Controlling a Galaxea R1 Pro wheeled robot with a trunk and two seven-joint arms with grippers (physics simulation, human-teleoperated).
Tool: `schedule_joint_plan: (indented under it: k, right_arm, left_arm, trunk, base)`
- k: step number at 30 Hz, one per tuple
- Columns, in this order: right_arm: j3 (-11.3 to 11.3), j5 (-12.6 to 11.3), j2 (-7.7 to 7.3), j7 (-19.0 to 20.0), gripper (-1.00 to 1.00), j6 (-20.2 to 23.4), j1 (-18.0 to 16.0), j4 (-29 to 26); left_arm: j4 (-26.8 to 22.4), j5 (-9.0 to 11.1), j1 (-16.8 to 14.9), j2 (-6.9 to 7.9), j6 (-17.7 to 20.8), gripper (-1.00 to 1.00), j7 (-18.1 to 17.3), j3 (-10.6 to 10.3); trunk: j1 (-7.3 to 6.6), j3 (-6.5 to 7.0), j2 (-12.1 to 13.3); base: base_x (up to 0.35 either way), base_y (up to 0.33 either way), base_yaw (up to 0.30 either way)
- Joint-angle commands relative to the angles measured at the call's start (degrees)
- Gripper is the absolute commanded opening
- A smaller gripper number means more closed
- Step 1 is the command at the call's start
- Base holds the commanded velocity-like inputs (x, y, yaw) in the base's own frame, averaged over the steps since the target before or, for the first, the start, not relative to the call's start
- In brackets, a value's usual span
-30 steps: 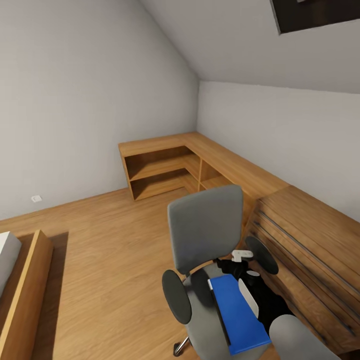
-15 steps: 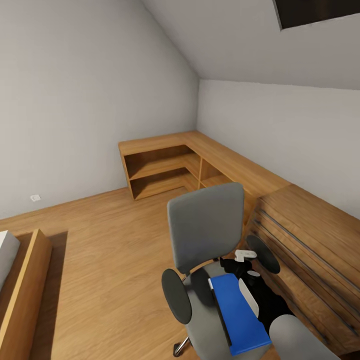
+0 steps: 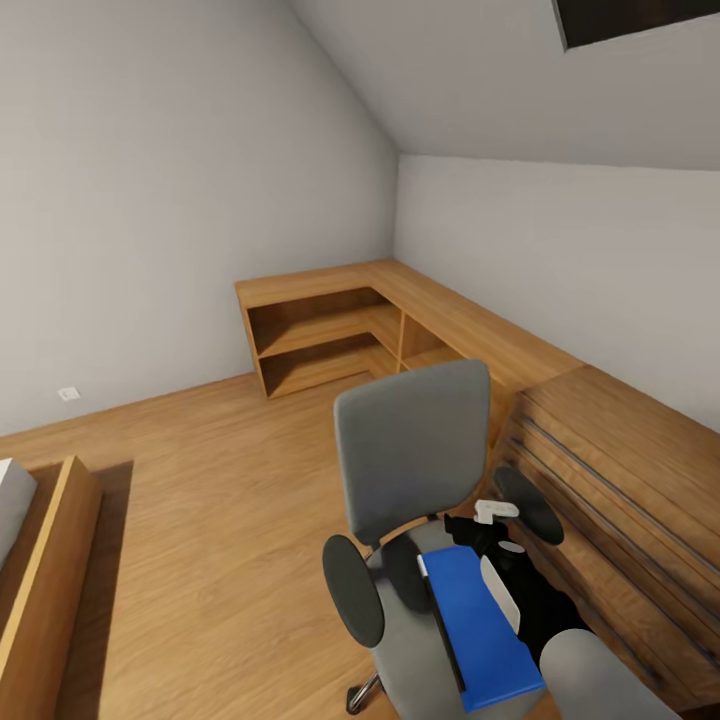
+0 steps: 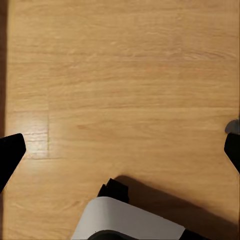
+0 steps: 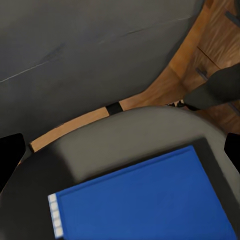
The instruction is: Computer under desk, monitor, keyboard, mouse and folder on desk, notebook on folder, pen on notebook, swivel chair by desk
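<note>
Though unlabelled, folder (image 3: 480, 630) on swivel chair (image 3: 412, 470)

The head camera tilted slightly downward, so the whole scene slid higher. Against the swivel chair (image 3: 420, 480) and folder (image 3: 478, 628), the right gripper (image 3: 497, 510) edged a little rightward.

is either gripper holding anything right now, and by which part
Nothing is held. The right gripper hangs open above the folder on the swivel chair; the left gripper is open over floor.
</note>
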Motion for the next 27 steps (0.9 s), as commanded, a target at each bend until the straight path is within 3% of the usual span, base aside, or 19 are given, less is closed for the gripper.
schedule_joint_plan:
  k: [1, 6, 7, 12, 16, 21, 27]
  right_arm:
    - [0.28, -0.56, -0.03, -0.49, 1.00, 0.27, -0.02, -0.11]
    - [0.24, -0.56, 0.00, -0.49, 1.00, 0.28, -0.03, -0.11]
    - [0.24, -0.56, 0.00, -0.49, 1.00, 0.31, -0.03, -0.11]
    - [0.25, -0.56, -0.01, -0.57, 1.00, 0.37, -0.04, -0.11]
    - [0.25, -0.57, 0.00, -1.10, 1.00, 0.41, -0.02, -0.15]
    - [0.32, -0.53, 0.11, -1.63, 1.00, 0.48, -0.03, -0.18]
    - [0.34, -0.53, 0.13, -1.91, 1.00, 0.52, -0.03, -0.19]
  left_arm:
    - [-0.93, 0.79, -0.02, 0.21, 0.21, 1.00, -0.10, -0.20]
    - [-6.93, 1.25, -0.02, 0.69, 6.38, 1.00, -0.12, -0.18]
    - [-10.28, 1.35, -0.02, 0.75, 10.88, 1.00, -0.12, -0.16]
    - [-19.89, 1.53, -0.02, 0.79, 24.04, 1.00, -0.13, -0.03]
    - [-27.07, 1.96, -0.02, 0.45, 31.73, 1.00, -0.06, 0.01]
    - [-34.75, 3.49, -0.02, -0.40, 35.79, 1.00, 0.06, 0.08]
    - [-37.79, 5.99, -0.02, -0.81, 37.26, 1.00, 0.16, 0.24]
  trunk:
    - [0.23, -0.24, -0.45]
    - [1.33, -1.14, -2.46]
    - [1.55, -1.32, -2.86]
    - [2.64, -2.21, -4.86]
    - [3.52, -2.93, -6.47]
    - [4.62, -3.83, -8.47]
    - [5.94, -4.91, -10.88]
  base:
    - [0.000, 0.000, 0.000]
    - [0.000, 0.000, 0.000]
    - [0.000, 0.000, 0.000]
    - [0.000, 0.000, 0.000]
    - [0.000, 0.000, 0.000]
    - [0.000, 0.000, 0.000]
    - [0.000, 0.000, 0.000]
